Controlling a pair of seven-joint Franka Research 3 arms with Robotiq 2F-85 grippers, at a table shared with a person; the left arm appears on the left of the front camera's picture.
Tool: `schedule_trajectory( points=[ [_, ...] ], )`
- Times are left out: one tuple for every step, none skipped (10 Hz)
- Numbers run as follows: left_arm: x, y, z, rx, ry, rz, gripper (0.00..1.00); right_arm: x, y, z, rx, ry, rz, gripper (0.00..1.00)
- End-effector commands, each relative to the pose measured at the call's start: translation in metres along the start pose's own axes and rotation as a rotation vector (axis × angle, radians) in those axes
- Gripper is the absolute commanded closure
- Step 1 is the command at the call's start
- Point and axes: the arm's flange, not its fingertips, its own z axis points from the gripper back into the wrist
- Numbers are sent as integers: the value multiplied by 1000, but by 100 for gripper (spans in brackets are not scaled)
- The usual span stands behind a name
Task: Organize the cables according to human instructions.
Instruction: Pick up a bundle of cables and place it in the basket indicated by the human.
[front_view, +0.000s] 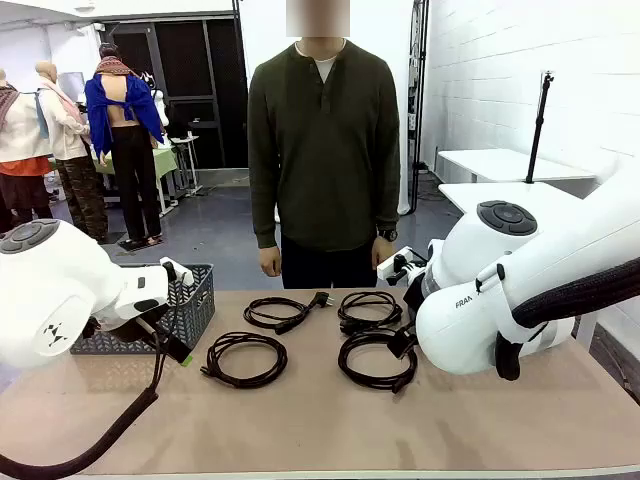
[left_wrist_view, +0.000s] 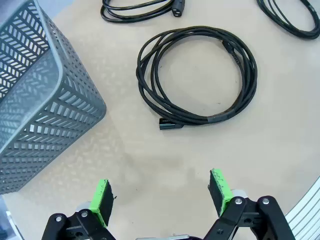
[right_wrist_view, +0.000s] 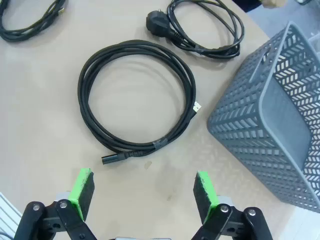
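Cables (left_wrist_view: 250, 75) lie in separate coils on the worktop (front_view: 400, 430), while left tool (left_wrist_view: 160, 180) and right tool (right_wrist_view: 142, 175) hover released and empty, likely awaiting the human (front_view: 322, 150)'s instruction.

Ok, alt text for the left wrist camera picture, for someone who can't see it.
A coiled black power cord lies on the tan table beyond the left gripper, whose green-padded jaws stand open and empty. A grey mesh basket stands at the picture's left; a second cord and a third cord are cut off by the top edge.

partial "fra" lettering on right arm (front_view: 470, 305)
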Motion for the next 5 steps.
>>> schedule_trajectory(
  points=[
    [0, 0, 0, 0, 0, 0, 0, 0, 0, 0, 0, 0, 0, 0],
    [0, 0, 0, 0, 0, 0, 0, 0, 0, 0, 0, 0, 0, 0],
    [0, 0, 0, 0, 0, 0, 0, 0, 0, 0, 0, 0, 0, 0],
    [0, 0, 0, 0, 0, 0, 0, 0, 0, 0, 0, 0, 0, 0],
    [0, 0, 0, 0, 0, 0, 0, 0, 0, 0, 0, 0, 0, 0]
  ],
)
